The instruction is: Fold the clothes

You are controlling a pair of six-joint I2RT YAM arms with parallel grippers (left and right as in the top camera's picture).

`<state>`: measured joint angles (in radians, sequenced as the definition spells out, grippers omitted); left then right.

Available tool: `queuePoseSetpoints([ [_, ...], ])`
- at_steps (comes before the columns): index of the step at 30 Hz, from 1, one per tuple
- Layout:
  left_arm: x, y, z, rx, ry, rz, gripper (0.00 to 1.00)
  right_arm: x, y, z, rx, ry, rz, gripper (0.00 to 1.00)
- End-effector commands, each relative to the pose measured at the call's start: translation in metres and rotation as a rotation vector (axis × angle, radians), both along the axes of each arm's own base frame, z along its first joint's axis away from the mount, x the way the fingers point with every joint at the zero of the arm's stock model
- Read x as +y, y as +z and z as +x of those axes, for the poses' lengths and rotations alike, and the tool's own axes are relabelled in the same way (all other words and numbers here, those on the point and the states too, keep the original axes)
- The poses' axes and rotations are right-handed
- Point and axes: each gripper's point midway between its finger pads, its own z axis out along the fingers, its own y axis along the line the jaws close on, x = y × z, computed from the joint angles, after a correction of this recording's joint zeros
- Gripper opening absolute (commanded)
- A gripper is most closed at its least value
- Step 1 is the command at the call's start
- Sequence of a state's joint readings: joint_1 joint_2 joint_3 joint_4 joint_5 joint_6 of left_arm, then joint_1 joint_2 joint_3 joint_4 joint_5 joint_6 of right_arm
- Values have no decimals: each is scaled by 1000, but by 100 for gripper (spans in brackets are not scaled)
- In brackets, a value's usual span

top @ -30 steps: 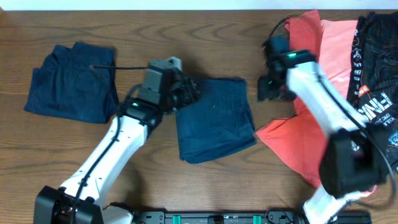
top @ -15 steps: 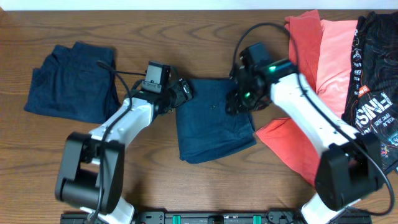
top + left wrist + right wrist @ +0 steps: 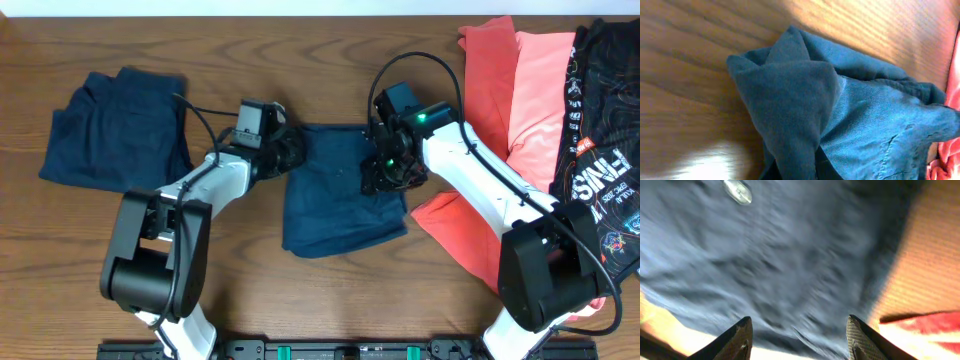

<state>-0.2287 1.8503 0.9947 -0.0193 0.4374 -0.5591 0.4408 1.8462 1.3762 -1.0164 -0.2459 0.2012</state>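
Right tool [image 3: 799, 327] hangs partly open just over the navy trousers [image 3: 340, 205] mid-worktop, probably lining up on their right edge. Left tool [image 3: 284, 152] looks clamped on their bunched far-left corner, guessing so both can lift and fold together.

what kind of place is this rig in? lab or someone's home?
Probably a lab data-collection bench, not a home: a bare wood-grain table, a white-and-black left arm and right arm mounted at one edge, and staged laundry, a folded dark navy garment plus coral-pink shirts.
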Motion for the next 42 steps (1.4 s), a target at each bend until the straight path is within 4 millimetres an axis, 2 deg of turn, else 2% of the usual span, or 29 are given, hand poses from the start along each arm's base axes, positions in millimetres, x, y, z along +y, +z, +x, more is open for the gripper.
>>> queuePoseSetpoints([
  [1,49,68,43,-200,77,9,6,-16,-2,3,16,-58,-29,58],
  [4,104,125,67,-334,197,11,6,-22,-1,6,17,-78,-29,58],
  [6,145,161,75,-413,281,22,6,-24,0,7,16,-84,-28,58],
  [8,190,194,76,-484,373,41,6,-25,0,8,13,-88,-27,58],
  [10,235,216,68,-527,465,67,6,-25,0,9,9,-88,-25,58],
  [11,255,220,63,-532,507,79,6,-24,0,10,5,-88,-24,58],
  [13,295,217,48,-503,596,101,6,-24,0,12,-1,-87,-21,58],
  [14,314,208,39,-464,642,109,7,-23,0,12,-4,-87,-19,58],
  [16,345,186,21,-373,733,134,17,-23,0,13,-9,-87,-17,58],
  [17,359,173,11,-321,778,148,33,-23,0,14,-10,-87,-16,58],
  [18,373,160,0,-266,822,159,57,-23,0,14,-11,-87,-16,59],
  [19,382,150,-7,-229,847,162,86,-23,0,14,-11,-87,-16,59],
  [20,389,141,-13,-198,868,158,98,-23,0,14,-11,-87,-16,59],
  [23,403,129,-28,-142,918,136,98,-23,0,13,-6,-87,-18,60],
  [27,394,142,-23,-188,881,88,98,-24,0,14,-8,-90,-17,61],
  [31,353,156,-4,-233,749,48,98,-19,2,20,-27,-90,13,64],
  [34,301,153,12,-235,572,84,98,-14,4,32,-75,-102,35,66],
  [37,235,139,18,-190,370,151,98,-19,7,49,-109,-193,59,69],
  [39,188,124,11,-134,236,233,98,-32,12,63,-131,-253,70,71],
  [42,136,102,-15,-42,47,373,98,-57,19,73,-130,-314,62,71],
])
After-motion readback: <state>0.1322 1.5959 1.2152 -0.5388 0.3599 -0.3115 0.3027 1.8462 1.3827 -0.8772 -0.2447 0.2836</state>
